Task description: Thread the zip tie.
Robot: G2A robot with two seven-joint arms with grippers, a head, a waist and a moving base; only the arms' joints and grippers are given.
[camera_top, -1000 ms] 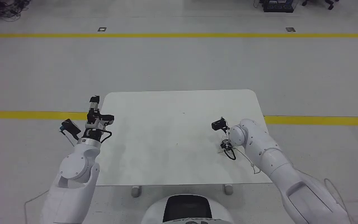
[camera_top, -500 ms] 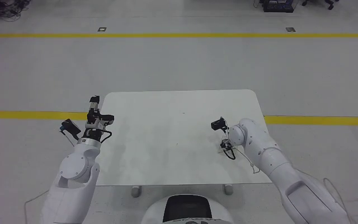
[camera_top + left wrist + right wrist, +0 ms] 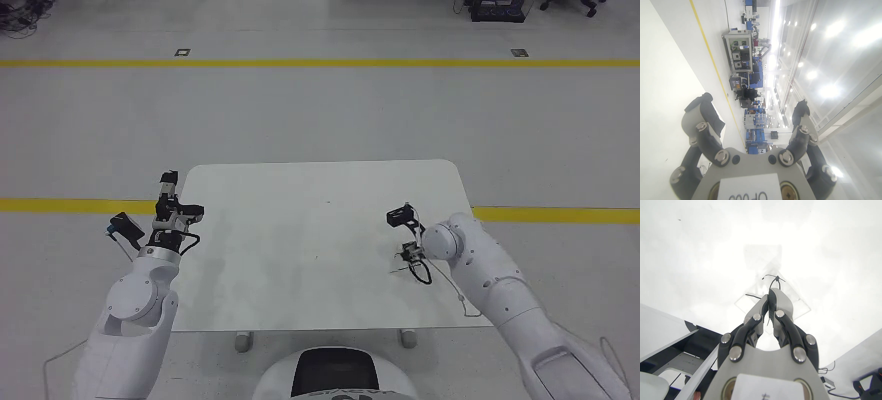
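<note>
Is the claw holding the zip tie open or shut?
Shut: the right gripper is pressed together, pinching the black zip tie.

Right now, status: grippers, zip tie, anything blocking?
Right gripper shut on thin black plastic zip tie, over white rectangular table. Left gripper open, holding nothing, at table's left edge. No obstacle seen.

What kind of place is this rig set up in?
Probably a robotics lab or factory hall: yellow floor lines, equipment racks, rows of bright ceiling lights, plus one white table on open floor.
</note>
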